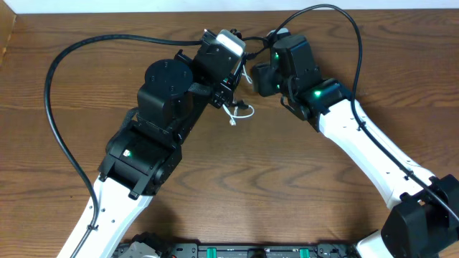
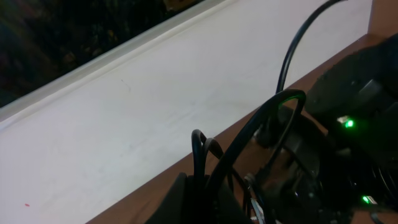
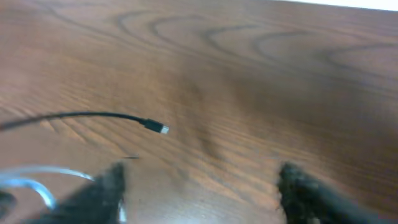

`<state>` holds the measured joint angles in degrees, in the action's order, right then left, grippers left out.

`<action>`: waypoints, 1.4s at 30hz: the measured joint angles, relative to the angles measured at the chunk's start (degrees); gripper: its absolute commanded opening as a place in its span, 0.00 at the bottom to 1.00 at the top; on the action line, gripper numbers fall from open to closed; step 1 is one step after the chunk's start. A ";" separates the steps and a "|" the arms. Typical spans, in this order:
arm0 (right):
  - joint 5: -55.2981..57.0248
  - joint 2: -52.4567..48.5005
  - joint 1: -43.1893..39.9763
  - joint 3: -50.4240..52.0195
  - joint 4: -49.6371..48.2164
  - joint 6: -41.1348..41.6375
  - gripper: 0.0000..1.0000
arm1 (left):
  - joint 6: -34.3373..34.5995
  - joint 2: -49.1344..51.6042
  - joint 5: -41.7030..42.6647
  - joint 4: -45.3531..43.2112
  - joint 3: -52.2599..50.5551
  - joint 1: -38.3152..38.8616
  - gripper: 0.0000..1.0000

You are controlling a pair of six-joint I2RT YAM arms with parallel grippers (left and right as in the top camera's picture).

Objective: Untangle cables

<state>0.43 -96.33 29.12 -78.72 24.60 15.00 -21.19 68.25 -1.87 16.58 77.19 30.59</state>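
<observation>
The 2 arms meet over the far middle of the table [image 1: 237, 186], with the left gripper [image 1: 228, 92] just left of the right gripper [image 1: 257, 77]. The short cord [image 1: 240, 111] hangs from the left gripper, between the arms. The long cord [image 3: 93, 115] runs in from the left, and its plug [image 3: 161, 129] lies ahead of the right fingers [image 3: 106, 186].

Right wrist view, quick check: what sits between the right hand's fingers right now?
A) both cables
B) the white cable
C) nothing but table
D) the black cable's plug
C: the fingers of the right hand stand wide apart with only the table between them; the black cable ends in its plug ahead of them, and the white cable runs outside one finger.
</observation>
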 measured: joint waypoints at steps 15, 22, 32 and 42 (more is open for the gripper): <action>4.81 11.08 0.00 0.04 6.93 -3.87 0.99 | 0.04 7.98 -11.37 7.26 0.13 -0.02 0.07; 9.40 21.44 0.00 -1.11 11.19 -7.37 0.99 | 1.05 15.89 11.43 -0.50 0.13 3.56 0.07; 12.28 17.73 -0.74 -0.72 14.19 -8.02 0.99 | 1.44 6.49 -2.34 -0.35 0.72 6.45 0.08; 15.82 20.46 -0.76 -0.72 15.74 -8.07 0.99 | 3.87 21.90 -13.53 5.33 0.85 -8.87 0.07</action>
<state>16.25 -75.88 28.36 -79.44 40.34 6.94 -17.32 90.15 -15.40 21.91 78.04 21.71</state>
